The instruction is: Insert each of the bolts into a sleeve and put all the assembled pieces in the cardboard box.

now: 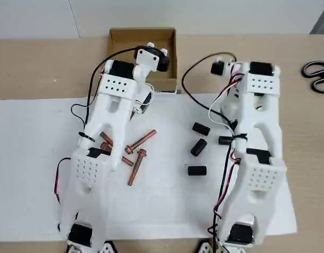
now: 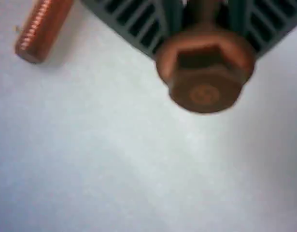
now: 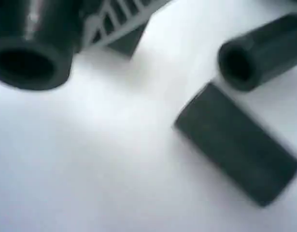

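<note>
A copper bolt sits in my left gripper, which is shut on it, hex head toward the camera, just above the white paper. In the high view that bolt is hidden under the left arm. Four loose bolts lie in front of it; one's threaded end lies close by. My right gripper is shut on a black sleeve. Two loose sleeves lie near it. The cardboard box stands at the back.
A white paper sheet covers the work area. A third loose sleeve lies mid-sheet. Scissors rest on the bare table at the far right. The left arm's elbow motor overhangs the box's front edge.
</note>
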Robot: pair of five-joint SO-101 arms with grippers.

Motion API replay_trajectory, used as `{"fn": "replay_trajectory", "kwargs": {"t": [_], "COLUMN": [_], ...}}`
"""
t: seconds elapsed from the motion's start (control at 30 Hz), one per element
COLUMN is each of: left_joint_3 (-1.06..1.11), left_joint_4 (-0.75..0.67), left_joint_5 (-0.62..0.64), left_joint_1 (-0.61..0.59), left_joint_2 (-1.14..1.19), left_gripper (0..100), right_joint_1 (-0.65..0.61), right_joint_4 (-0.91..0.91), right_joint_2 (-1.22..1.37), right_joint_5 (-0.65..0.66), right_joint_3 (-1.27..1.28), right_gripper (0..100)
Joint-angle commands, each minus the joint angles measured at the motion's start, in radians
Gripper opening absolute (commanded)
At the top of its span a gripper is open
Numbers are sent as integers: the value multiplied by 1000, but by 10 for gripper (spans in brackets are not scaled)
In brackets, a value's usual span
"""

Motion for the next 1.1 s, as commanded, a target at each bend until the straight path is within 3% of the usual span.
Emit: {"fn": "replay_trajectory", "kwargs": {"t": [0.0, 0.2, 0.47, 0.63, 0.73, 0.93, 1.07], "left_joint_3": [-42, 58, 476, 582, 591, 607, 708], "left_joint_4": [28, 28, 26, 23, 12, 14, 15], "left_joint_5": [-3, 60, 180, 193, 264, 308, 442], "left_joint_1": [3, 15, 51, 43, 49, 43, 46], "left_joint_2": [-34, -278, -624, -868, -996, -1149, -1218], "left_gripper": [5, 5, 5, 5, 5, 5, 5], "right_joint_1": [-13, -62, -65, -65, -65, -65, -99], "right_joint_4": [27, 27, 22, 22, 15, -15, -39], "right_joint_2": [-166, -423, -862, -1101, -1221, -1417, -1526], "right_joint_5": [-5, -5, -6, -5, -5, -6, -68], "right_joint_3": [-11, 245, 686, 790, 841, 916, 1014], "right_gripper": [4, 4, 4, 4, 4, 4, 3]}}
